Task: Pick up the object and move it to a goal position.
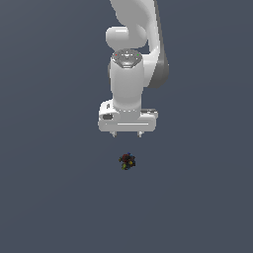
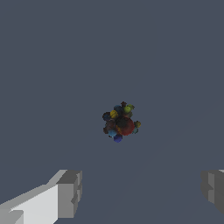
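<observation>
Overhead, tool [image 1: 127, 134] hung with fingers [image 2: 68, 192] spread wide, holding nothing; object [image 1: 127, 161] sat apart on counter [image 1: 49, 197]. Best to centre over it, descend straight, then close gently.

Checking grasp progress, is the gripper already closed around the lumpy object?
No, the gripper is open, with the object lying apart from its fingers.

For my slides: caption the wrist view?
Open end effector apart from the small speckled object, nothing grasped.
</observation>
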`<state>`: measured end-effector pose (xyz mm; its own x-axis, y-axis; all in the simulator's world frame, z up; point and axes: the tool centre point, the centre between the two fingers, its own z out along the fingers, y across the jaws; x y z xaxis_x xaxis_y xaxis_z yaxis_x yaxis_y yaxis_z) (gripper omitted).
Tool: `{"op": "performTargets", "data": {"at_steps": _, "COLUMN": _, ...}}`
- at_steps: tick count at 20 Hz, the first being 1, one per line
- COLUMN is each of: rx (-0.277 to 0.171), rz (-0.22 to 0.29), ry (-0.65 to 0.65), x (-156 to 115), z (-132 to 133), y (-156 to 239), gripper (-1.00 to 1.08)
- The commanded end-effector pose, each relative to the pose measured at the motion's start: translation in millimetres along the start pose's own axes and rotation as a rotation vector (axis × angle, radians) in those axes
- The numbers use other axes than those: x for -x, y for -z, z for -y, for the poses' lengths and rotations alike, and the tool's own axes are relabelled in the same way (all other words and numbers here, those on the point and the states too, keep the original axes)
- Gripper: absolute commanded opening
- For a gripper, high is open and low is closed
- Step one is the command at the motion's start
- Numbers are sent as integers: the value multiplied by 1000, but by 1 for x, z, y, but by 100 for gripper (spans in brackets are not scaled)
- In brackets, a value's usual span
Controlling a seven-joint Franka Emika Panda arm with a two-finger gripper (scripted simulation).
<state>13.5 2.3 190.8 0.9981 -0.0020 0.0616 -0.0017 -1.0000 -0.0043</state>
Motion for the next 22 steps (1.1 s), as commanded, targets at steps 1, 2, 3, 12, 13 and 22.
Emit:
{"op": "performTargets", "data": {"at_steps": 1, "rx": 0, "rz": 0, "ry": 0, "x": 0, "z": 0, "y": 0, "gripper": 100}}
{"op": "performTargets", "data": {"at_steps": 2, "rx": 0, "rz": 0, "ry": 1, "x": 0, "z": 0, "y": 0, "gripper": 100}}
{"op": "performTargets", "data": {"at_steps": 3, "rx": 1, "rz": 2, "ry": 3, "x": 1, "z": 0, "y": 0, "gripper": 100}}
{"op": "performTargets", "data": {"at_steps": 12, "rx": 9, "rz": 32, "ry": 40, "x": 8, "z": -5, "y": -4, "gripper": 100}}
{"op": "performTargets", "data": {"at_steps": 13, "rx": 9, "rz": 32, "ry": 40, "x": 9, "z": -5, "y": -4, "gripper": 100}}
{"op": "performTargets", "data": {"at_steps": 22, "rx": 8, "rz": 32, "ry": 17, "x": 7, "z": -4, "y": -6, "gripper": 100}}
